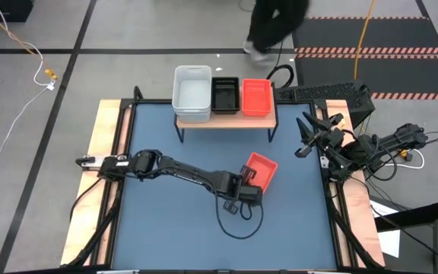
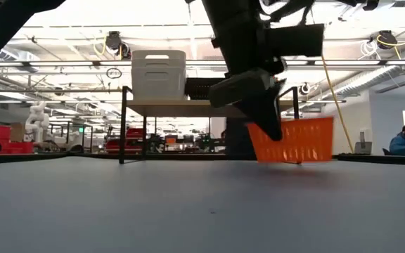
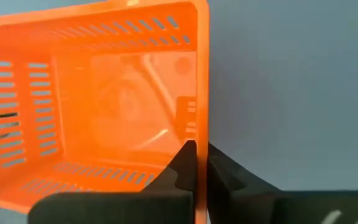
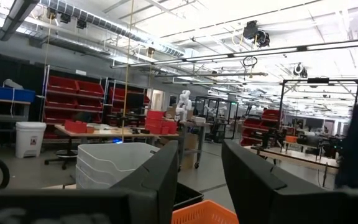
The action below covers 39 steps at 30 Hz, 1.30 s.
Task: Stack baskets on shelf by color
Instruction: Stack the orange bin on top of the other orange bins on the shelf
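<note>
Red basket (image 1: 261, 169) gripped by one wall in the left pincer (image 1: 247, 185), near the middle of the blue-grey surface (image 1: 166, 221), in front of the shelf (image 1: 226, 119). Seen from the left wrist, fingers (image 3: 185, 163) closed on either side of the slotted wall, one inside the basket, one outside. Seen from table height, lifted clear of the surface and tilted, hanging from that pinched wall. Probably held by the rim so as to drop open side up onto a matching basket.

Shelf at the far edge of the surface, carrying three groups side by side: white baskets (image 1: 192, 93) at the left end, standing tallest and looking like several nested, black basket (image 1: 225, 94) in the middle, another red basket (image 1: 255, 97) at the right end. Colours kept apart, so the held basket presumably bound for the red at the right end; lift and carry still to do.

Right pincer (image 1: 308, 135) parked at the right edge of the surface, well apart from the baskets, fingers partly open, holding nothing.
</note>
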### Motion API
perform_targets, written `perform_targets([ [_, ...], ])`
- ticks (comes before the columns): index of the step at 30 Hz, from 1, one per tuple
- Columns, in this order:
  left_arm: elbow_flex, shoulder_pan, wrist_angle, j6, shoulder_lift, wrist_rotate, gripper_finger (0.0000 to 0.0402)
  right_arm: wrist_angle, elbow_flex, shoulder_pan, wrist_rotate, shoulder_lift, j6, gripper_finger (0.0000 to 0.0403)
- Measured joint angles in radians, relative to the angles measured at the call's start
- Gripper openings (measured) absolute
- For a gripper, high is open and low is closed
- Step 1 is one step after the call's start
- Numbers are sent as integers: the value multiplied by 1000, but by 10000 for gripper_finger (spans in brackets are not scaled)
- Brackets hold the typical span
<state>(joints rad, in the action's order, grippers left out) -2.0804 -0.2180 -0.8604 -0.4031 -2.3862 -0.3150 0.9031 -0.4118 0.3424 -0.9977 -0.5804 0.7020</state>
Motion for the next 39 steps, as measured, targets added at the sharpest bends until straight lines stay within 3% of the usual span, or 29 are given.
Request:
perform_targets([
  [3, -1, 7, 5, 52, 7, -79, 10, 0, 0, 0, 0, 0, 0, 118],
  [12, 18, 58, 49, 274, 6, -49, 10, 0, 0, 0, 0, 0, -7, 118],
  [19, 17, 34, 30, 226, 44, -42, 10, 0, 0, 0, 0, 0, 0, 118],
  [28, 14, 42, 9, 225, 222, -74, 10, 2, 0, 0, -48, 0, 14, 118],
  [32, 14, 64, 16, 172, 307, -144, 10, 5, 0, 0, -76, 0, 16, 118],
  [39, 14, 155, 95, 42, 438, -150, 10, 10, 0, 0, -77, 0, 26, 118],
])
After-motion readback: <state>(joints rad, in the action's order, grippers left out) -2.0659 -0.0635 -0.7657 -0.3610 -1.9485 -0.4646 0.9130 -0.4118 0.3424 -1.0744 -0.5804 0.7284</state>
